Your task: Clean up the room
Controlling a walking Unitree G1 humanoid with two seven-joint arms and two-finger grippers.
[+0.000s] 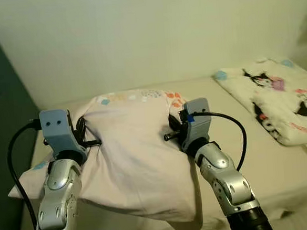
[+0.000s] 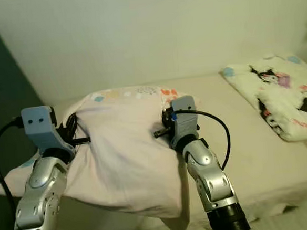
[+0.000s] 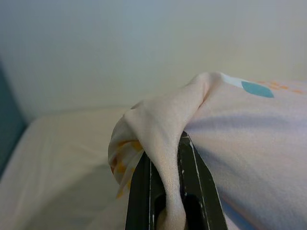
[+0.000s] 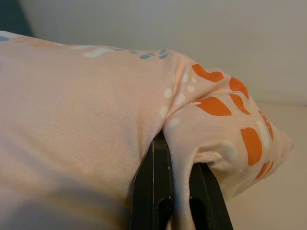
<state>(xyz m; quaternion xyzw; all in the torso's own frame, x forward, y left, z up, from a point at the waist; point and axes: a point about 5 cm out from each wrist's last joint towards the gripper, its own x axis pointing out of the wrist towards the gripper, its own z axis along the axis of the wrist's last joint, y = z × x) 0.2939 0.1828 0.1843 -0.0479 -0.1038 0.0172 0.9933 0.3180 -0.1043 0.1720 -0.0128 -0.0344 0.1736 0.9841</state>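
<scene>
Both eye views look forward and down from the head onto the cream-sheeted bed point(image 1: 283, 164) against a pale wall, the two silver arms rising from the lower edge — the same scene, shifted slightly sideways between them. Each wrist view sits very close behind its tool's black fingers point(image 3: 192, 177), facing the wall — both share with the eye views the pale pink patterned pillow point(image 1: 135, 153).
</scene>
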